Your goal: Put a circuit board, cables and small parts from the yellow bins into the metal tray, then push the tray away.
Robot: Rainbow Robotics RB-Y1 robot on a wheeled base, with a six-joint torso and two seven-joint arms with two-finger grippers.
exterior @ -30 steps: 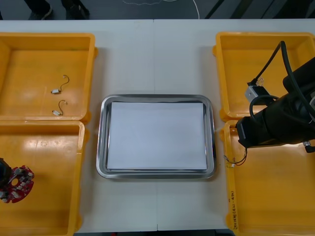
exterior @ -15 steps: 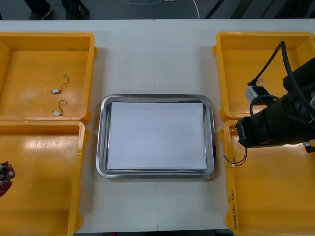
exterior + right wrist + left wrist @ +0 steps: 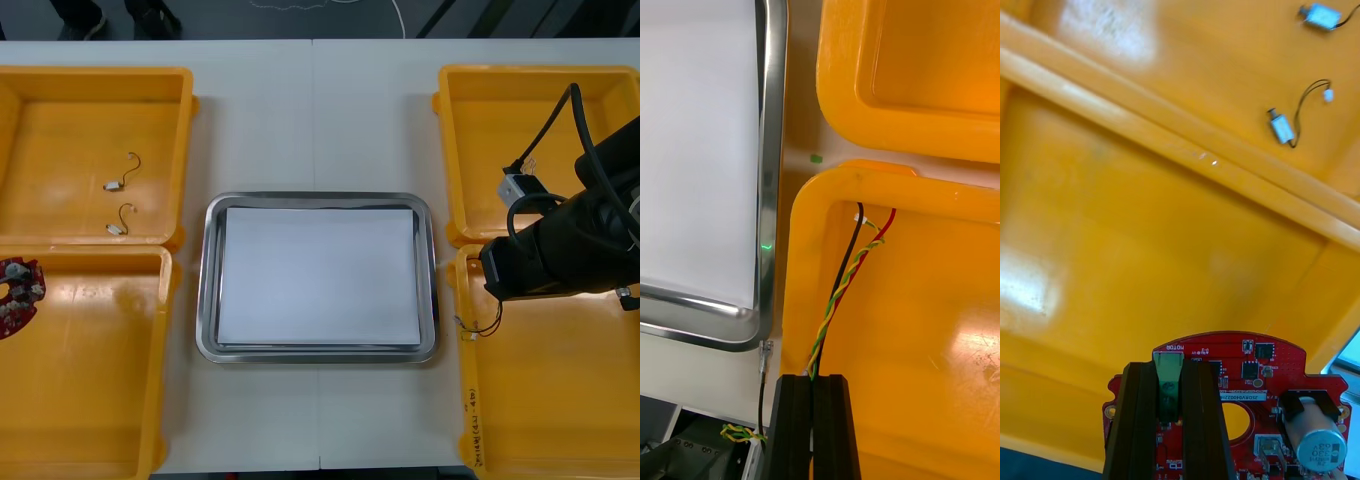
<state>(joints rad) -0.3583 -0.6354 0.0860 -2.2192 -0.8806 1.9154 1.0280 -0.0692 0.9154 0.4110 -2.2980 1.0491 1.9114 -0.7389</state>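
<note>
My left gripper [image 3: 1169,379] is shut on the edge of a round red circuit board [image 3: 1251,397], held above the floor of the near left yellow bin [image 3: 1135,247]. In the front view the circuit board [image 3: 18,293] shows at the left edge, over that bin's far wall. My right gripper [image 3: 814,390] is shut on a red and yellow cable [image 3: 841,289] with a black lead, just inside the near right bin's corner [image 3: 809,225]. The cable's end [image 3: 478,328] shows under the right arm [image 3: 560,250]. The metal tray [image 3: 205,285], white inside, lies between the bins.
Two small metal parts [image 3: 118,182] [image 3: 118,226] with black leads lie in the far left bin [image 3: 60,110]; the left wrist view shows both parts [image 3: 1281,126] [image 3: 1319,15]. The tray's rim [image 3: 772,150] runs close beside the near right bin. The far right bin [image 3: 490,110] sits beyond the right arm.
The circuit board has left the near left bin's floor, swung out to the left edge and now sits farther from me, by the bin's far wall. The right arm has not moved.
</note>
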